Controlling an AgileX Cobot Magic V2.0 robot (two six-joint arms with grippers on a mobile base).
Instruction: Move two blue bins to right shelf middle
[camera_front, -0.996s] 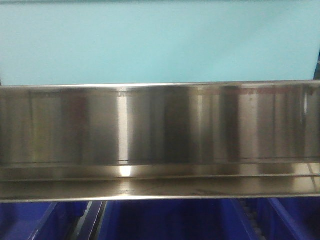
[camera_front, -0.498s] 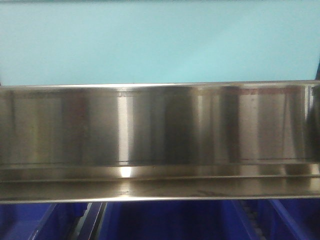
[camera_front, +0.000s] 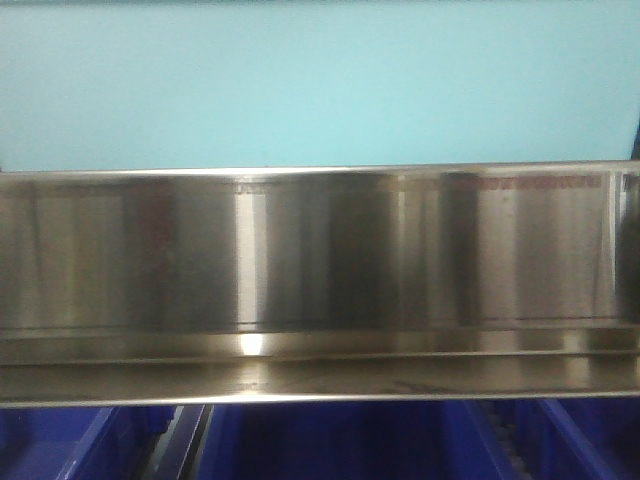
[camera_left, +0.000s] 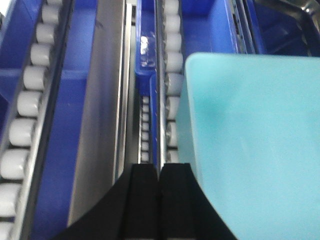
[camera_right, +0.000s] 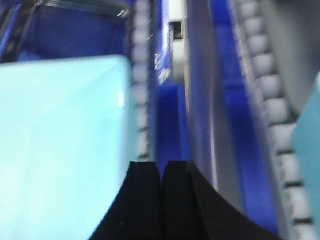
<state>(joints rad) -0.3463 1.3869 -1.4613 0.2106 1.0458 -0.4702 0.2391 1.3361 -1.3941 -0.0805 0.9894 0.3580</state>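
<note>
Shelf rail (camera_front: 320, 250) barely shifted, left tool (camera_left: 160, 172), right tool (camera_right: 161, 169) — both pinched together, empty.

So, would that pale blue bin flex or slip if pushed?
Probably stiff: the pale blue bin shows flat, unbowed walls. Likely slippery, since those walls are smooth and plain. Being broad, it should slide rather than tip.

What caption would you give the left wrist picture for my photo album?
The left gripper, shut, beside a pale blue bin, with roller tracks and dark blue bins beyond.
</note>
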